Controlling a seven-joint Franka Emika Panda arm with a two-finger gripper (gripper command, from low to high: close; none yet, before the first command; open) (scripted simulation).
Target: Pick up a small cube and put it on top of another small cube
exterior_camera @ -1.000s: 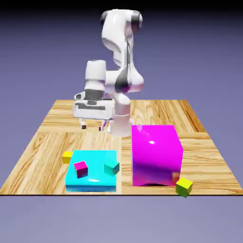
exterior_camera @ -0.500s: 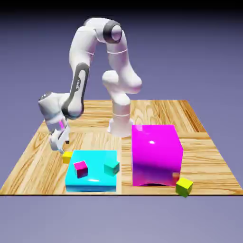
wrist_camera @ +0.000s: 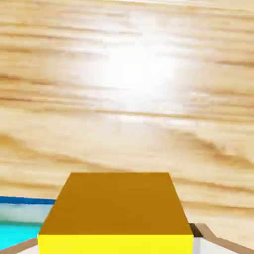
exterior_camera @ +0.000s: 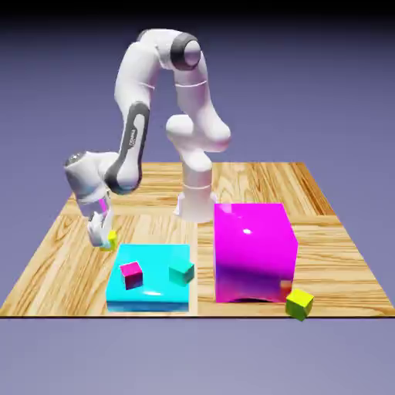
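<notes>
The tiny yellow cube [exterior_camera: 113,238] hangs just above the wood near the far left corner of the big cyan block [exterior_camera: 149,281], with my gripper [exterior_camera: 104,241] shut on it. It fills the bottom of the hand view as a large yellow cube [wrist_camera: 119,208], and a grey fingertip [wrist_camera: 214,242] shows at its side. Two other little cubes stand on top of the cyan block: a small magenta cube [exterior_camera: 132,274] and a small teal cube [exterior_camera: 182,271].
A tall magenta block [exterior_camera: 254,251] stands to the exterior view's right of the cyan block. A yellow-green cube [exterior_camera: 299,303] lies at its near right corner by the table's front edge. A strip of the cyan block [wrist_camera: 20,228] shows low on the hand view's left.
The arm swung from the table's middle down to the exterior view's left. My gripper closed on the yellow cube and has raised it a little off the wood.
</notes>
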